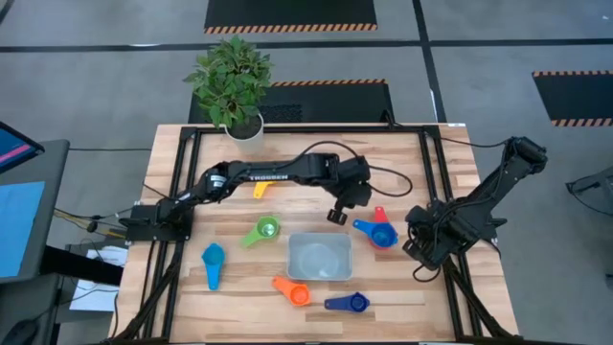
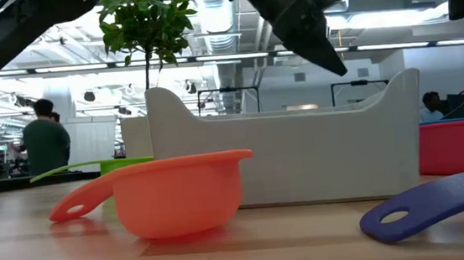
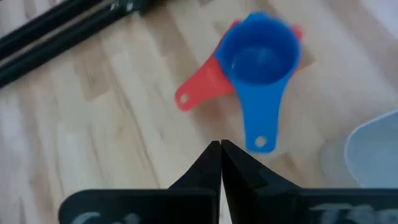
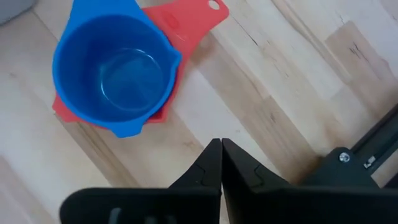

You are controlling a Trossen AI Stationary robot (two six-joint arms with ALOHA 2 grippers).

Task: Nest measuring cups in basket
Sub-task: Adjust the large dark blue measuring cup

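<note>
Seven cups expected, but only six show clearly from above, plus a yellow bit under the left arm.

High view: basket (image 1: 320,257) sits mid-desk (image 1: 450,297), nothing visible inside. Green cup (image 1: 264,230) just off its upper-left corner, light blue cup (image 1: 213,259) further left, orange cup (image 1: 294,291) near the lower-left corner, dark blue cup (image 1: 351,303) below the lower-right corner. Blue cup (image 1: 380,235) sits in the red cup (image 1: 378,217) just right of the basket. Yellow cup (image 1: 261,189) is mostly hidden by the left arm. Left pincer (image 1: 337,216) hangs above the basket's upper-right corner, fingers together, holding nothing. Right pincer (image 1: 416,237) is parked right of the blue/red pair, fingers together, empty. Potted plant (image 1: 233,84) at the far desk edge.

Low view: orange cup (image 2: 170,194) in front, basket wall (image 2: 290,163) behind it, green rim (image 2: 92,167) at left, dark blue handle (image 2: 436,203) at right, red cup (image 2: 459,145) far right. One pincer (image 2: 322,50) hangs above the basket, tips shut. A person (image 2: 45,138) stands in the room behind.

Left wrist view: fingers (image 3: 211,165) pressed together over bare wood; blue cup (image 3: 256,59) stacked in red cup (image 3: 202,84) ahead, basket corner (image 3: 373,149) beside.

Right wrist view: fingers (image 4: 211,165) pressed together, empty; blue cup (image 4: 115,71) nested in red cup (image 4: 186,22) close ahead.
</note>
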